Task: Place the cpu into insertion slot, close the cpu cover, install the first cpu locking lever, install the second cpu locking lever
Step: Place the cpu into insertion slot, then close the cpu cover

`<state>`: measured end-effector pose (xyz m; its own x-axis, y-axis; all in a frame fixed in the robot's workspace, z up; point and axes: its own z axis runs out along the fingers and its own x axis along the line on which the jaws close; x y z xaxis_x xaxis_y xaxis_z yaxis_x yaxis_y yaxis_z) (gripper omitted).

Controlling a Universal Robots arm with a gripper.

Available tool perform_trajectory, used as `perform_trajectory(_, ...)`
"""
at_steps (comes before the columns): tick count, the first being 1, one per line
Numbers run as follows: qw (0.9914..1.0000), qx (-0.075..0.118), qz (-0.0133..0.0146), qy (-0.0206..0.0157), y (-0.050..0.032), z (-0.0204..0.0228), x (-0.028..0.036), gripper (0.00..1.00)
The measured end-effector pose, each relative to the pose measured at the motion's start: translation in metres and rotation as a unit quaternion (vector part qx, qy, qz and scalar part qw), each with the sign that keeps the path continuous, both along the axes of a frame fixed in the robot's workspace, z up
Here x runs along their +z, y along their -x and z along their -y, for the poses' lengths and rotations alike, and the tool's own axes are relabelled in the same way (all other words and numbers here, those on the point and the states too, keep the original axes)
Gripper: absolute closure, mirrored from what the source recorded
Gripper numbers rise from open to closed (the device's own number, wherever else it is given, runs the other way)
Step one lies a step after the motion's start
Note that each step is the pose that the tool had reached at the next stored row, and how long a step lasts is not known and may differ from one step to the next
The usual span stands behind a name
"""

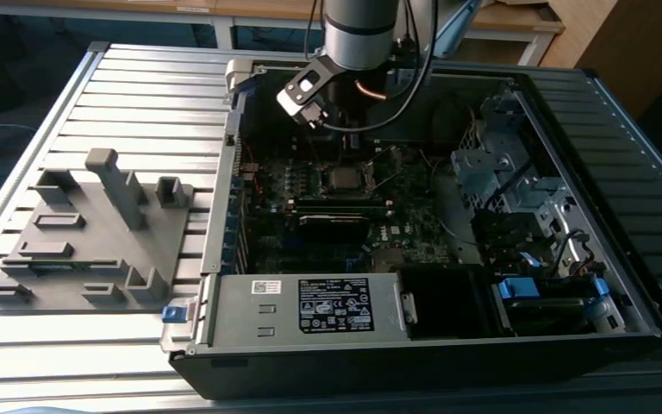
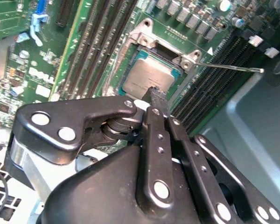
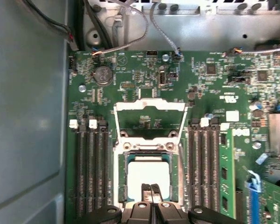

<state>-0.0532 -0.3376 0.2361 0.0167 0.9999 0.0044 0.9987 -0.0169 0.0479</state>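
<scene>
**Gripper over the seated chip.** The gripper [image 3: 150,190] has its fingers pressed together with nothing visible between them. The tips are poised over the nearest edge of the cpu [image 3: 147,173], and contact cannot be told.

- **Directly beneath the tips:** the cpu lies flat and square in the insertion slot [image 3: 147,156], so the placing step appears done.
- **Just beyond the fingertips:** the cpu cover [image 3: 149,105] lies swung back on its hinge, leaving the slot exposed; it is not yet closed.
- **Past the slot, in the second wrist view:** a thin metal rod [image 2: 233,67], probably a locking lever, juts clear, apparently released to free the cover.
- **Either side of the fingers:** memory slots [image 3: 91,172] flank them on the green motherboard [image 3: 210,88].
- **Farthest out:** the open computer case [image 1: 423,371] surrounds the arm [image 1: 360,34].
</scene>
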Motion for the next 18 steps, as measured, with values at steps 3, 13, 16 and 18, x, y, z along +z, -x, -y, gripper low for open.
perform_trajectory(3, 0.99999, 0.0, 0.0001, 0.0036, -0.0004, 0.0, -0.0004, 0.9)
perform_trajectory(13, 0.99991, -0.001, 0.0, 0.0133, -0.0005, -0.0001, -0.0011, 0.9)
perform_trajectory(16, 0.99991, -0.001, 0.0, 0.0132, -0.0005, 0.0, -0.0009, 0.9)
perform_trajectory(18, 0.99991, -0.001, 0.0, 0.0133, -0.0004, 0.0, 0.0, 0.9)
